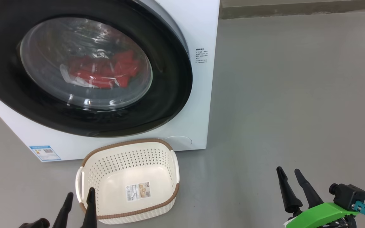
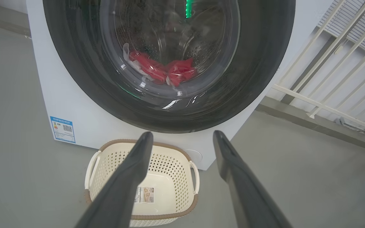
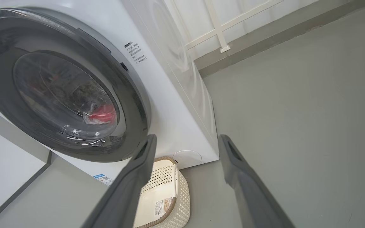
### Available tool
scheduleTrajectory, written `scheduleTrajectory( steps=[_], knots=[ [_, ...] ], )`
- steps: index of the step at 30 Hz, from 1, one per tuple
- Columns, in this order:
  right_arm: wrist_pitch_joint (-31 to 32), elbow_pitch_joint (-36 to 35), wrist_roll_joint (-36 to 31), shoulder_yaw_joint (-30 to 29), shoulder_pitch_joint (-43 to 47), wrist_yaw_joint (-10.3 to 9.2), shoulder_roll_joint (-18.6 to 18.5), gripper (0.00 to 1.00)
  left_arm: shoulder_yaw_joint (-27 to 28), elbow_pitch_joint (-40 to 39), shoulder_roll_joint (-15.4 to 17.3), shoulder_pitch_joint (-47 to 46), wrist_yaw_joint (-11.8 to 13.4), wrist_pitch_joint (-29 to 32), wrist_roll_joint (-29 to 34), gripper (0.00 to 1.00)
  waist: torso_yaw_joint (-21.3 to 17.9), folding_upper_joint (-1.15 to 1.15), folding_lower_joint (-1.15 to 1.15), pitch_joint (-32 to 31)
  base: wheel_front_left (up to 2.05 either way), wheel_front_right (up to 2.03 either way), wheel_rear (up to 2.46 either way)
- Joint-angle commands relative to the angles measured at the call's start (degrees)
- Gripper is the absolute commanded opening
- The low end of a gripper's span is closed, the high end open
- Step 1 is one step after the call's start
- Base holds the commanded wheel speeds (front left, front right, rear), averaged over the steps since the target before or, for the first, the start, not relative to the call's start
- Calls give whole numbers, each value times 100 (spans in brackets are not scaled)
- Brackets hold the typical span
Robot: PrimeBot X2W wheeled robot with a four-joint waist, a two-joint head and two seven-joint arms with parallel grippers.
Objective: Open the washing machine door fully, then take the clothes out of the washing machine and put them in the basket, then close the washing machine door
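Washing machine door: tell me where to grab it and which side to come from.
Take the washing machine door by the right edge of its black rim, coming from the right with the open right gripper. In the right wrist view that edge stands proud of the washing machine's white front, probably leaving room for a finger behind it; the bulging glass gives no hold.

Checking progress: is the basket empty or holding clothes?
Empty: the basket shows a bare bottom; the clothes sit behind the glass of the door.
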Motion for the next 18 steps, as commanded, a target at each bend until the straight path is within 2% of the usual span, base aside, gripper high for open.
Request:
scheduleTrajectory(
  steps=[1, 18],
  knots=[
    [-82, -175, -206, 89, -52, 2, -68, 100, 116, -196, 94, -9, 55, -92, 204, 100, 1, 0, 0, 8, 0, 0, 0],
    [-368, -205, -1182, 214, -6, 2, -87, 100, 93, -261, 119, 103, 136, -381, 1383, 100, -28, 0, 0, 8, 0, 0, 0]
  ],
)
